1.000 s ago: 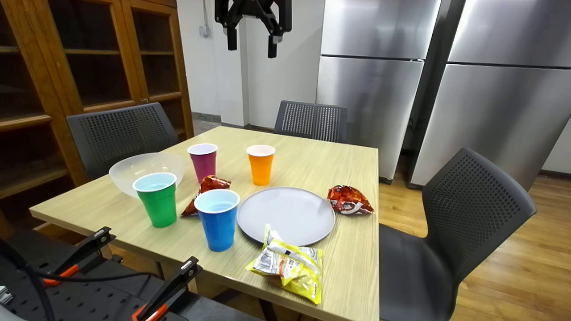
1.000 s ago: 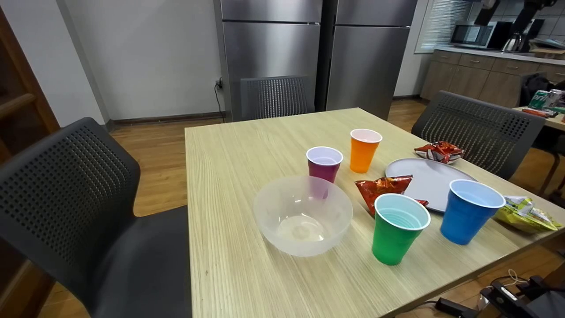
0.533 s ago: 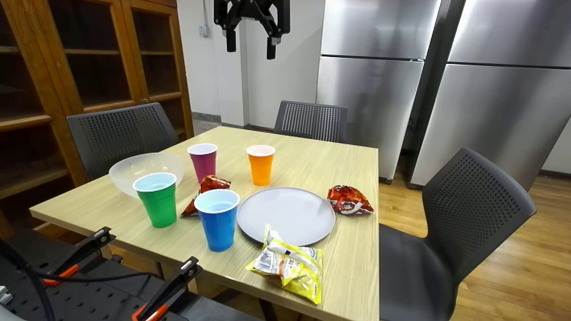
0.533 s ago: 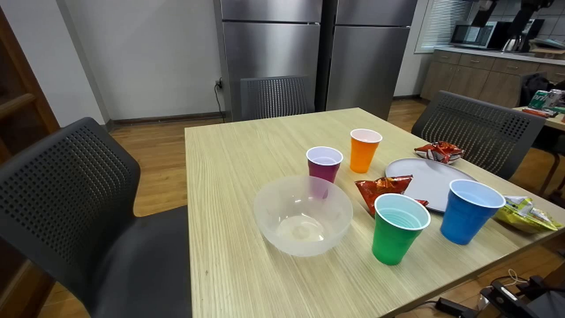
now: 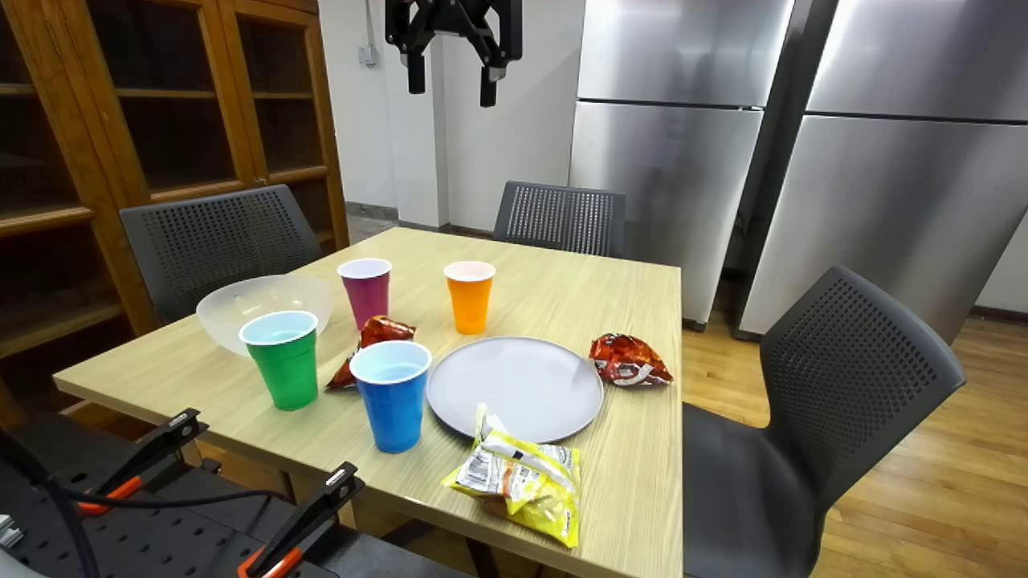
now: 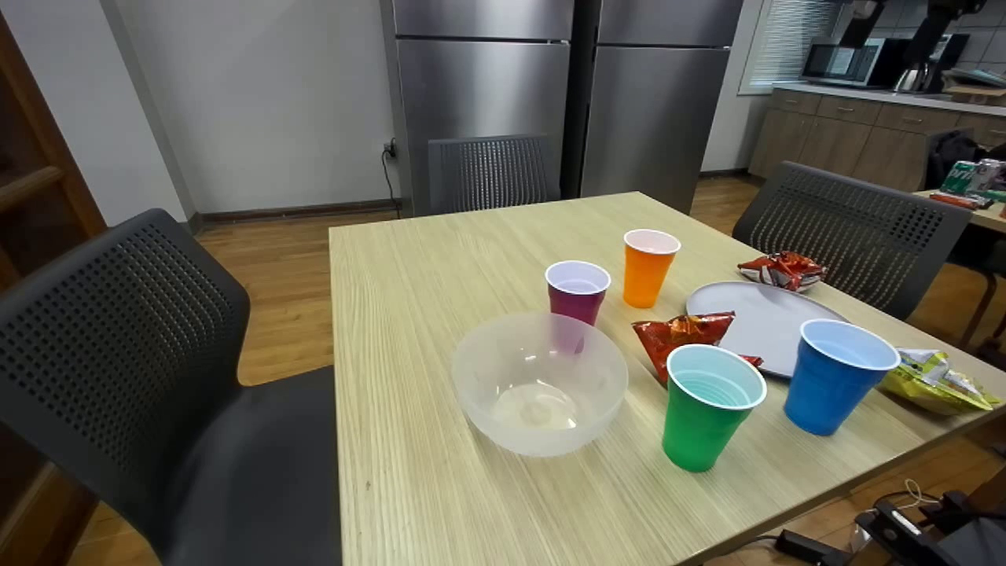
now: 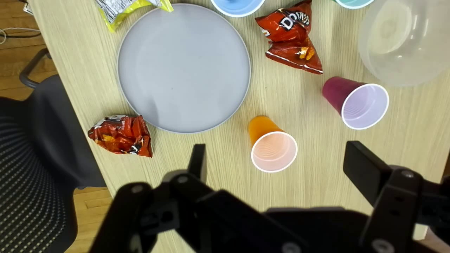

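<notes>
My gripper [image 5: 452,90] is open and empty, high above the table, and touches nothing. In the wrist view my gripper [image 7: 275,151] has its fingers wide apart, with the upright orange cup [image 7: 258,131] far below, appearing between them. A purple cup [image 7: 337,93] stands near a frosted bowl [image 6: 542,393]. A grey plate [image 7: 184,70] lies with nothing on it. A red chip bag [image 7: 121,135] lies by its edge, and a red Doritos bag [image 7: 293,38] lies on its other side. A blue cup [image 5: 393,413], a green cup [image 5: 285,369] and a yellow bag [image 5: 522,486] are along the near side.
Everything stands on a light wood table [image 5: 594,289]. Dark chairs [image 5: 851,385] surround it, one also in an exterior view [image 6: 141,354]. Clamps with orange parts [image 5: 301,522] sit by the robot's base. Steel refrigerators [image 5: 658,201] and a wooden cabinet [image 5: 161,96] stand behind.
Over the first half second my gripper shifts very slightly left and down in an exterior view, then holds still. It stays open. The things on the table have not moved.
</notes>
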`<state>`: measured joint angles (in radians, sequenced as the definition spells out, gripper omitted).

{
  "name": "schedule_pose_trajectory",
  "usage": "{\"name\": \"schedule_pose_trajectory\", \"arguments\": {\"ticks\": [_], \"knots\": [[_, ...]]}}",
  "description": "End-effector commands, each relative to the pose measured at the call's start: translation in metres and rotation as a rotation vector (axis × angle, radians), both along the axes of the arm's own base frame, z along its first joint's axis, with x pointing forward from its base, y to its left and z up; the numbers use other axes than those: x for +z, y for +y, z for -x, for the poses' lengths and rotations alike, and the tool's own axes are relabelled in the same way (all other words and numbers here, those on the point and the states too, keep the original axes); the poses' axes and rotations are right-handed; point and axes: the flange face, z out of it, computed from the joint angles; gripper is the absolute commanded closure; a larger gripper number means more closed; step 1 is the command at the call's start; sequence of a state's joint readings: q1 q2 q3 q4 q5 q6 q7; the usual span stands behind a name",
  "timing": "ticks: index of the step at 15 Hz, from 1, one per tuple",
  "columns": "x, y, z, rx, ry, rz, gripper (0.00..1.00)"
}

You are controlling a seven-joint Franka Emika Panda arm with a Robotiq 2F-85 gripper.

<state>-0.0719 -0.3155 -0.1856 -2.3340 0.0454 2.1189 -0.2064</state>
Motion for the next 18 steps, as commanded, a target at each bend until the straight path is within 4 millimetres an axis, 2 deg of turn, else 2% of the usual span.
{"name": "schedule_pose_trajectory", "arguments": {"ticks": [1,11,15,18], "knots": [[0.001,0.000,0.000,0.000,0.001,0.000,0.00],[0.001,0.000,0.000,0.000,0.001,0.000,0.00],[-0.013,0.000,-0.018,-0.022,-0.028,-0.015,0.00],[-0.028,0.000,-0.039,-0.042,-0.073,-0.017,0.00]]}}
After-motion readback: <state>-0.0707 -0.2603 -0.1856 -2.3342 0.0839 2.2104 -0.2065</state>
